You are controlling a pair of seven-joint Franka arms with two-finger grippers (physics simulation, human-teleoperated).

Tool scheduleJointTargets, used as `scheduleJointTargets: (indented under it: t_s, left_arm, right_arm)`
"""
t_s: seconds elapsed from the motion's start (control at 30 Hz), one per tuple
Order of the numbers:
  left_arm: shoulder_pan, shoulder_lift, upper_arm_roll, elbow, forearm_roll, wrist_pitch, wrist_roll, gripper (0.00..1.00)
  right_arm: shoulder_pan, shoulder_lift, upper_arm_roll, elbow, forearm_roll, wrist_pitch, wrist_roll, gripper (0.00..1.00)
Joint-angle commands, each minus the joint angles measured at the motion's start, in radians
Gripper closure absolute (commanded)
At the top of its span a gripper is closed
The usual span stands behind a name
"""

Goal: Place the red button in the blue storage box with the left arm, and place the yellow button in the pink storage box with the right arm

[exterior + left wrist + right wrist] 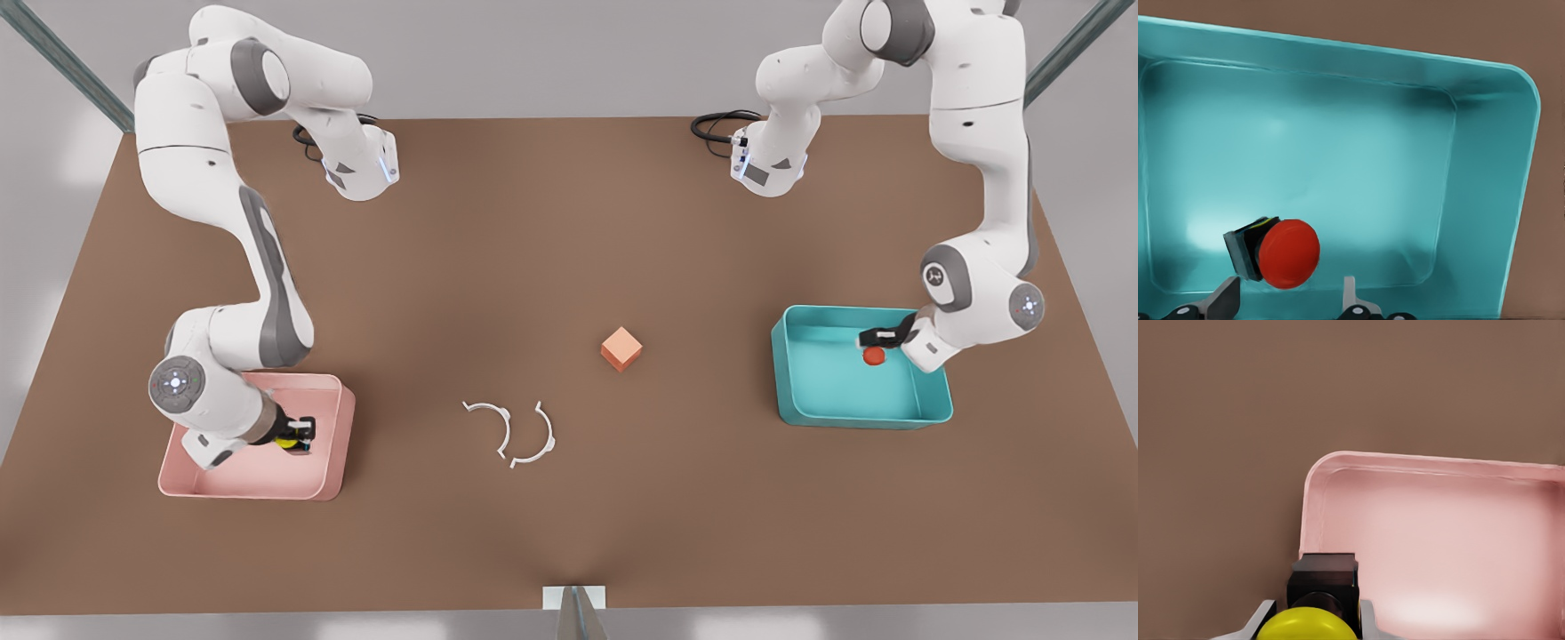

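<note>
While right pincer (1310, 623) clamps yellow button (1309, 625), left pincer (1288, 300) spread

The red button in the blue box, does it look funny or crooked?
Yes. The red button lies tipped on its side on the floor of the blue storage box, cap facing sideways instead of up. The left gripper is open just beside it. The right gripper grips the yellow button over the pink storage box.

Soft even overhead light, faint shadows, slight blur
</note>
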Motion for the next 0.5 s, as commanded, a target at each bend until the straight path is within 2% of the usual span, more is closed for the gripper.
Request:
scheduleJointTargets:
  t_s: [0.0, 0.07, 0.1, 0.13, 0.2, 0.23, 0.27, 0.3, 0.33, 0.37, 0.43, 0.47]
  left_arm:
    - [-0.02, -0.036, -0.003, 0.006, 0.003, -0.053, 0.281, 0.0]
    - [-0.075, -0.076, -0.003, 0.135, 0.011, -0.203, 0.134, 0.0]
    - [-0.095, -0.1, -0.003, 0.247, 0.013, -0.318, 0.077, 0.0]
    - [-0.119, -0.149, -0.004, 0.293, 0.014, -0.343, -0.03, 0.0]
    - [-0.239, -0.246, -0.003, 0.354, 0.105, -0.346, -0.179, 0.0]
    - [-0.27, -0.239, -0.003, 0.446, 0.118, -0.433, -0.285, 0.0]
    - [-0.274, -0.214, -0.003, 0.549, 0.12, -0.541, -0.287, 0.0]
    - [-0.285, -0.15, 0.0, 0.682, 0.122, -0.648, -0.287, 0.0]
    - [-0.293, -0.156, 0.002, 0.681, 0.12, -0.644, -0.28, 0.0]
    - [-0.291, -0.156, 0.002, 0.675, 0.12, -0.627, -0.279, 0.0]
    - [-0.293, -0.116, 0.0, 0.681, 0.146, -0.613, -0.28, 0.0]
    - [-0.293, -0.104, 0.0, 0.684, 0.146, -0.612, -0.279, 0.0]
  right_arm:
    - [-0.023, 0.009, -0.001, 0.001, -0.013, -0.027, -0.369, 0.45]
    - [-0.06, 0.036, 0.003, 0.001, -0.01, -0.018, -0.442, 0.44]
    - [-0.065, 0.038, 0.003, 0.001, -0.008, -0.018, -0.442, 0.15]
    - [-0.065, 0.038, 0.004, 0.001, -0.008, -0.018, -0.435, 0.0]
    - [-0.062, 0.036, 0.01, 0.012, 0.009, -0.025, -0.432, 0.0]
    - [-0.046, 0.029, 0.016, 0.051, 0.01, -0.041, -0.393, 0.0]
    - [-0.014, 0.015, 0.023, 0.085, 0.006, -0.119, -0.329, 0.0]
    - [0.05, 0.007, 0.018, 0.261, 0.004, -0.374, -0.236, 0.0]
    - [0.078, -0.036, 0.026, 0.331, 0.009, -0.514, -0.085, 0.0]
    - [0.073, -0.1, 0.073, 0.325, 0.013, -0.528, 0.031, 0.0]
    - [0.018, -0.177, 0.076, 0.311, 0.108, -0.579, 0.07, 0.0]
    - [0.02, -0.203, 0.076, 0.251, 0.095, -0.575, 0.081, 0.0]
